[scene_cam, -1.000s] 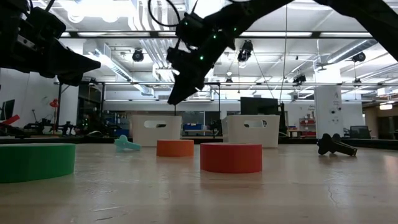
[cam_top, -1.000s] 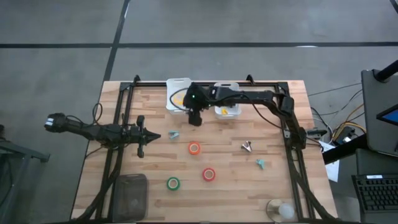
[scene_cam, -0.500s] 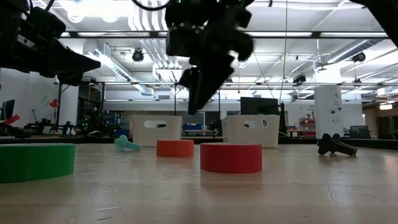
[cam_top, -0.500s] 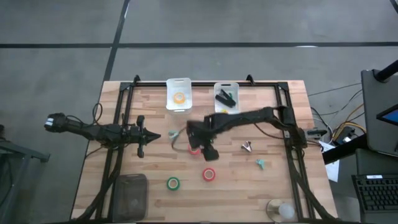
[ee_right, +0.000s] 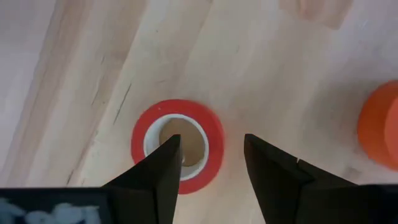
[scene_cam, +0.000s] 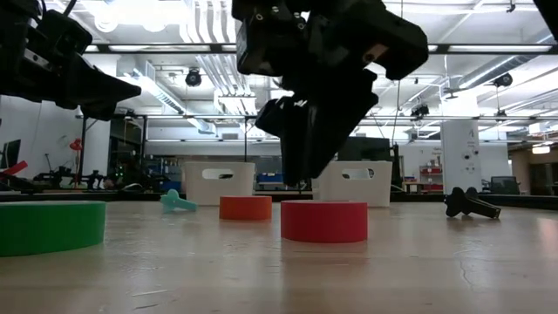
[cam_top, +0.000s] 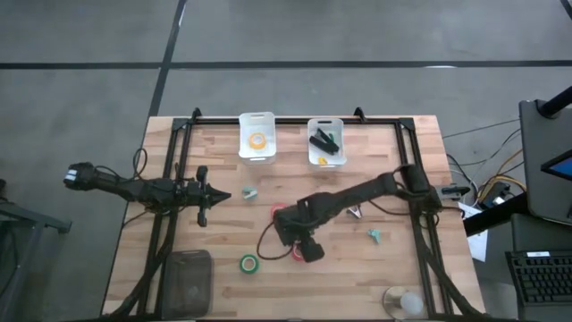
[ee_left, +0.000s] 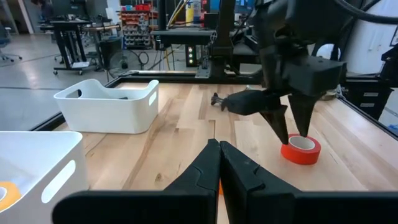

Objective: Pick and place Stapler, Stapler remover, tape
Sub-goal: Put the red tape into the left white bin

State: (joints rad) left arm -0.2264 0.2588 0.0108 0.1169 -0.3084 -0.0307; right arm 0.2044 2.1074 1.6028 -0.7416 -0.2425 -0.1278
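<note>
My right gripper [ee_right: 211, 155] hangs open just above the red tape roll [ee_right: 177, 144], which lies flat on the table. It points steeply down, one finger over the roll's hole and the other beyond its rim. The low view shows the fingertips [scene_cam: 301, 174] clear of the roll's top [scene_cam: 323, 221]. An orange tape roll [scene_cam: 245, 208] and a green one [cam_top: 248, 264] lie close by. The black stapler [cam_top: 323, 140] lies in the right white bin [cam_top: 338, 161]. My left gripper [cam_top: 222, 195] waits shut at the table's left.
A second white bin [cam_top: 256, 154] at the far edge holds a yellow tape roll [cam_top: 258, 140]. Small claw tools lie around: a teal one [cam_top: 249, 192], a grey one [cam_top: 355, 211], another teal one [cam_top: 374, 235]. A dark box [cam_top: 189, 279] sits at the near left.
My right gripper has swung from the white bins at the far edge toward the near edge, sinking and tipping steeper downward. It now stands over the red tape roll. No roll or tool has moved.
</note>
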